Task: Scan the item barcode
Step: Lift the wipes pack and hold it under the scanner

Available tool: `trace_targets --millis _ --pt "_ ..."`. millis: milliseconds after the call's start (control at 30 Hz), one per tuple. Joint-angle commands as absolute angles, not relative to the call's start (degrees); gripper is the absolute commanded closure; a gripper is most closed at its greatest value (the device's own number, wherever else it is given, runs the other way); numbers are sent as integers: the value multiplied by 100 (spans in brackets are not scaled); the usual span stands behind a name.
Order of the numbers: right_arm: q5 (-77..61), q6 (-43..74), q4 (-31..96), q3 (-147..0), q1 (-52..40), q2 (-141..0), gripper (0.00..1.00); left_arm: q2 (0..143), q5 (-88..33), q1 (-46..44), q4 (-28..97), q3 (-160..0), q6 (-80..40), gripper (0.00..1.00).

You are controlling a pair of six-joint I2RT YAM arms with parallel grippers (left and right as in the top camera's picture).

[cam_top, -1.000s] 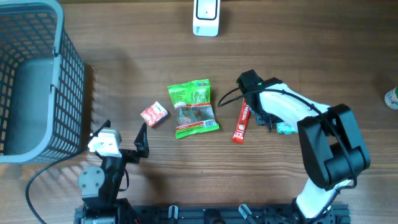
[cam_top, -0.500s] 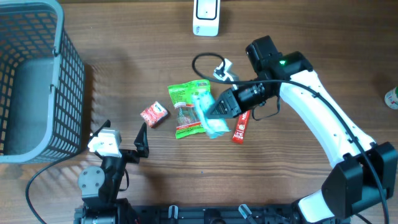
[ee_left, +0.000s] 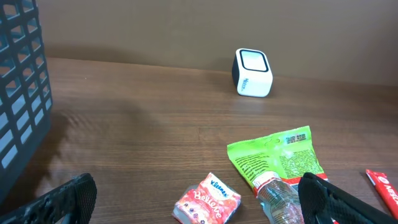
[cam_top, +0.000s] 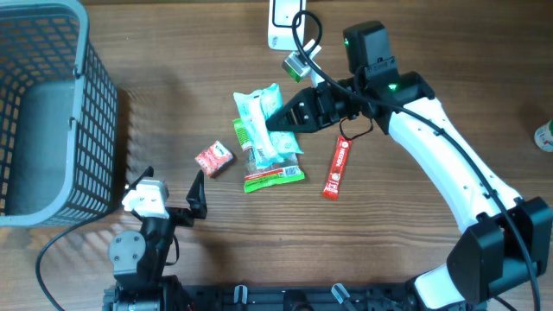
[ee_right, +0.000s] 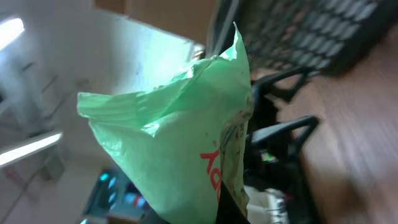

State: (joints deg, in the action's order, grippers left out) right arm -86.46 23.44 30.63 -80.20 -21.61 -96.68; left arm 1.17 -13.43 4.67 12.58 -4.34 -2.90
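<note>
Item: mint-green packet (cam_top: 259,121), lifted off the table and hanging over the green snack bag (cam_top: 275,175) – the right wrist view shows crinkled green film with a red mark (ee_right: 180,143).
Grip: right gripper (cam_top: 285,118) is clamped on the packet's right-hand edge, in the half nearer the scanner.
Long axis: in the overhead view it runs roughly from the robot's side toward the far side of the table, slightly tilted.
Scanner: white barcode scanner (cam_top: 287,22) with a dark window, at the table's far edge – just beyond the packet's far end and a little to the robot's right.
Key relation: the packet's far end points almost at the scanner; my judgement is a short carry away from the robot, plus turning the coded face to the window.
Barcode: I cannot tell which face carries it.
Nearer arm: the right, already holding the item.
Left gripper (cam_top: 170,192): jaws spread wide, holding nothing, at the near edge, well apart from the packet.
Nearby clutter: red Kleenex pack (cam_top: 214,159) and red stick sachet (cam_top: 337,168) flank the snack bag.
</note>
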Motion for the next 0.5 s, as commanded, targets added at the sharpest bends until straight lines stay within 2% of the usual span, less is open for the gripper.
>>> trace_targets --millis 0,133,200,300,367,467 --pt "-6847 1708 3072 -8106 -2231 -9695 96 93 -1391 499 1238 -397 -346 0" --pt "-2941 788 3059 -8103 -2602 -9721 95 93 -1391 499 1238 -397 -346 0" --pt "-1538 126 2838 -8106 -2783 -9769 96 93 -1391 499 1238 -397 -346 0" --pt "-486 -462 2276 -8106 -2871 -9850 95 93 -1389 499 1238 -397 -346 0" --pt "97 -456 1649 -8106 -2864 -9979 96 93 -1391 499 1238 -397 -346 0" --pt "346 -639 834 -8178 -2860 -10366 96 93 -1389 499 1238 -397 -346 0"
